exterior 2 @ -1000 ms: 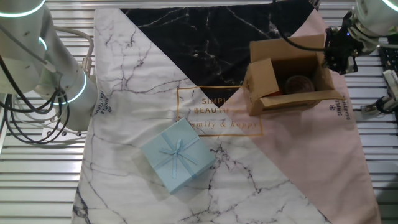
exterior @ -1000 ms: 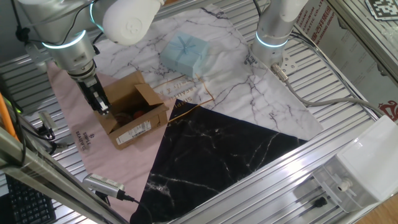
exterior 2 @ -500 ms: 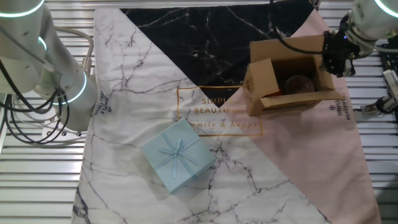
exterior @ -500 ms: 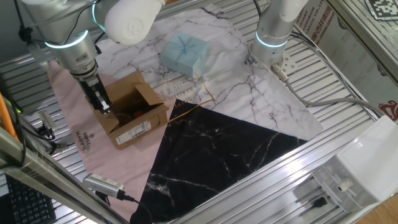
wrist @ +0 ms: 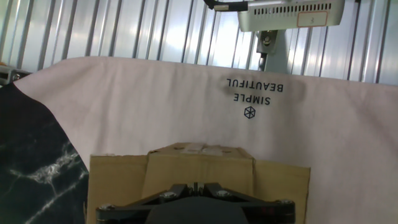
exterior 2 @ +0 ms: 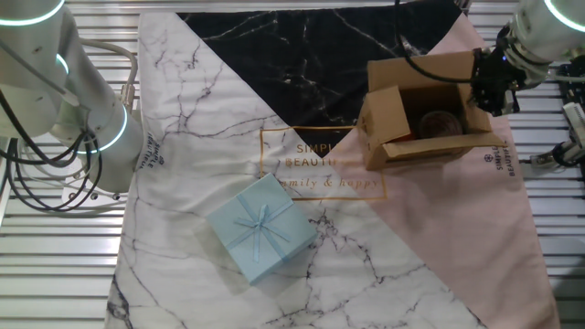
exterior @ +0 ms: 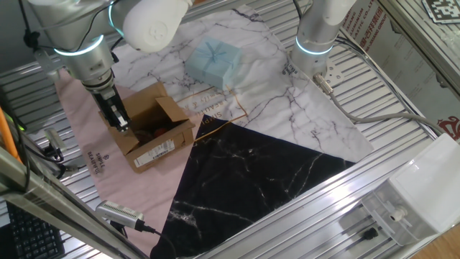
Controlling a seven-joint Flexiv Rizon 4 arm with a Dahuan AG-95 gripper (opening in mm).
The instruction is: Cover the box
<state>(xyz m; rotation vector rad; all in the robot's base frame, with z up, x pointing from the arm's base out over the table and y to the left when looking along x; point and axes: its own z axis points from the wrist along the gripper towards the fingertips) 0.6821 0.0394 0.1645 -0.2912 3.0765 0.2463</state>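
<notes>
The box (exterior: 152,147) is a small brown carton standing open on the pink part of the cloth, its white label on the near long side. In the other fixed view the box (exterior 2: 388,119) has its flaps spread, and a dark round thing (exterior 2: 440,121) lies inside. My gripper (exterior: 119,124) points down at the box's left end, against the flap there; it shows too at the right end (exterior 2: 489,90). In the hand view the gripper (wrist: 194,185) has its fingers together, with the box's cardboard (wrist: 124,180) right behind them.
A pale blue gift package (exterior: 214,61) lies on the marbled cloth (exterior: 287,108) behind the box. A second arm's base (exterior: 320,29) stands at the cloth's far corner. A grey device (wrist: 289,12) and cables (exterior: 118,211) lie on the slatted metal table beside the pink corner.
The arm has shifted slightly along the box's end. The box and the blue package have not moved.
</notes>
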